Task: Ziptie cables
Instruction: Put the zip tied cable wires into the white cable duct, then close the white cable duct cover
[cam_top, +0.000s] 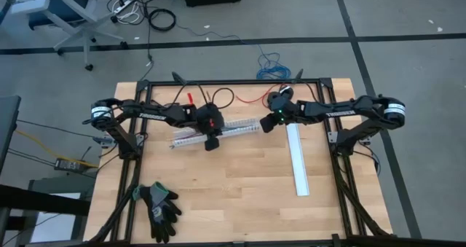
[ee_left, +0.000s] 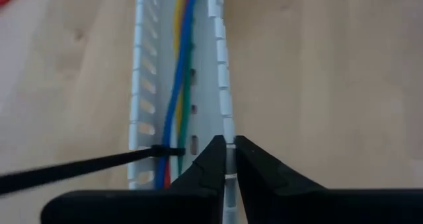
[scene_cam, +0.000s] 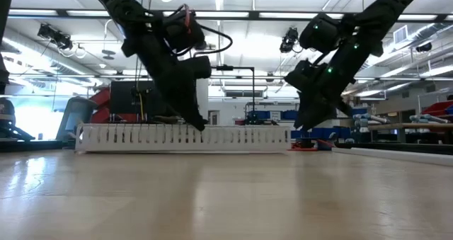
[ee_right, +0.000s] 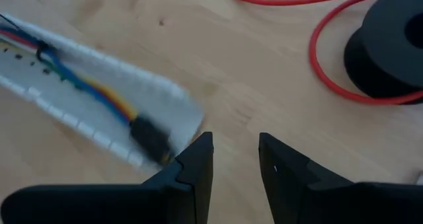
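Observation:
The cables, yellow, blue, green and red, lie inside a white slotted duct on the far middle of the table. Their dark end rests at the duct's right end. A black ziptie circles the bundle, and its tail sticks out sideways. My left gripper stands at the duct's side wall, almost shut on it. My right gripper hovers open just off the duct's right end, with only bare wood between its fingers. My left gripper has the duct's slotted side wall between its two fingers, with only a narrow gap left. The fingers come slanting down from above and lie across the wall. The duct rests flat on the table.
A red wire runs to a black round spool beyond the right gripper. A long white strip lies on the right half of the table. Dark gloves lie near the front left. A blue wire coil lies on the floor behind.

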### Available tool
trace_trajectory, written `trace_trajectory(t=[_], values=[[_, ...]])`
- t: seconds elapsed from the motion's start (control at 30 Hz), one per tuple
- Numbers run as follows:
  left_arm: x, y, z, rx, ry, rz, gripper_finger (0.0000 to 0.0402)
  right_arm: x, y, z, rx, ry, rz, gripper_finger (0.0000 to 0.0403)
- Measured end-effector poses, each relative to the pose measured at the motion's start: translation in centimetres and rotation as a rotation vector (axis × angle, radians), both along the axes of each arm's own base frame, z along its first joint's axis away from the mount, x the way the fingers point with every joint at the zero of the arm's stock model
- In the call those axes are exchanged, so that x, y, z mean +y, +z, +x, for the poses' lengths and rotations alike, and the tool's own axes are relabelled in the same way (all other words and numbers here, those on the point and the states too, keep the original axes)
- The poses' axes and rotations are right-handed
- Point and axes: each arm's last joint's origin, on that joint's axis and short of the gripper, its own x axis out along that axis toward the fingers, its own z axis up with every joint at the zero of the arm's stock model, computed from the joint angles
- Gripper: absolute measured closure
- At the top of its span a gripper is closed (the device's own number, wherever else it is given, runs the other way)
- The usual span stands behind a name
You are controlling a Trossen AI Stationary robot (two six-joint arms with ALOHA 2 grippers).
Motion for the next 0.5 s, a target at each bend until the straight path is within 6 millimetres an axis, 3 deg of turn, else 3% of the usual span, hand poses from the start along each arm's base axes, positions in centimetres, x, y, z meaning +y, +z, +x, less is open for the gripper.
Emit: trace_trajectory(t=[0.5], values=[[-1.04,0.88,0.63,-0.063,-0.064,-0.003,0.0294,1.06,-0.04,-0.87,0.101,0.009,0.002,0.0292]])
